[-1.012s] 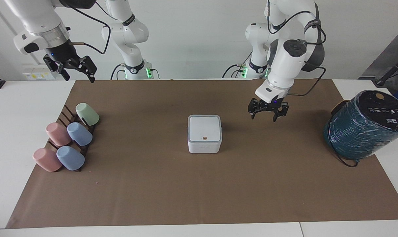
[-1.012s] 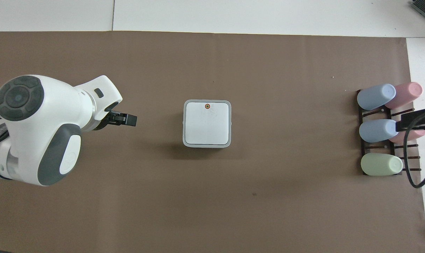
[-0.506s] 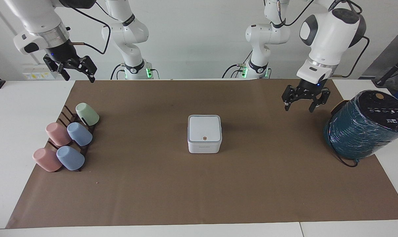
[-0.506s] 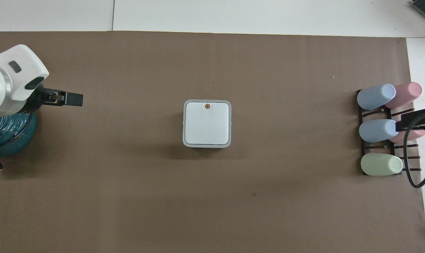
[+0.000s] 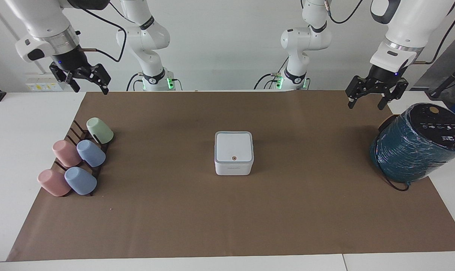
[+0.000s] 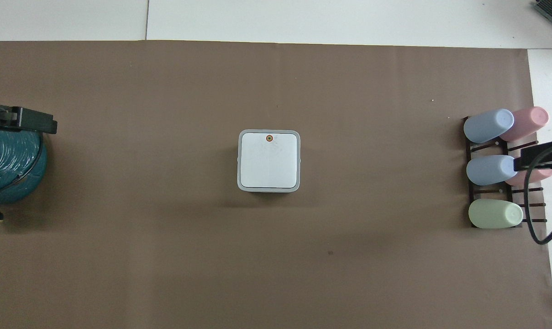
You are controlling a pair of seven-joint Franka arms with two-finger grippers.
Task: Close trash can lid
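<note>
The small white trash can [image 5: 233,165] stands in the middle of the brown mat, also in the overhead view [image 6: 268,187]. Its white lid [image 5: 233,146] with grey rim and orange dot lies flat down on it, and shows in the overhead view [image 6: 269,159] too. My left gripper [image 5: 376,96] is open and empty, raised high beside the teal cylinder at the left arm's end of the table. My right gripper [image 5: 86,82] is open and empty, raised over the cup rack's end of the table, where the right arm waits.
A large dark teal wrapped cylinder [image 5: 415,145] lies at the left arm's end of the mat. A dark rack [image 5: 78,150] with several pastel cups [image 5: 91,153] sits at the right arm's end. The brown mat [image 5: 227,218] covers most of the white table.
My left gripper has risen and drawn away from beside the trash can toward the teal cylinder's end of the table. The trash can, lid and right arm have not moved.
</note>
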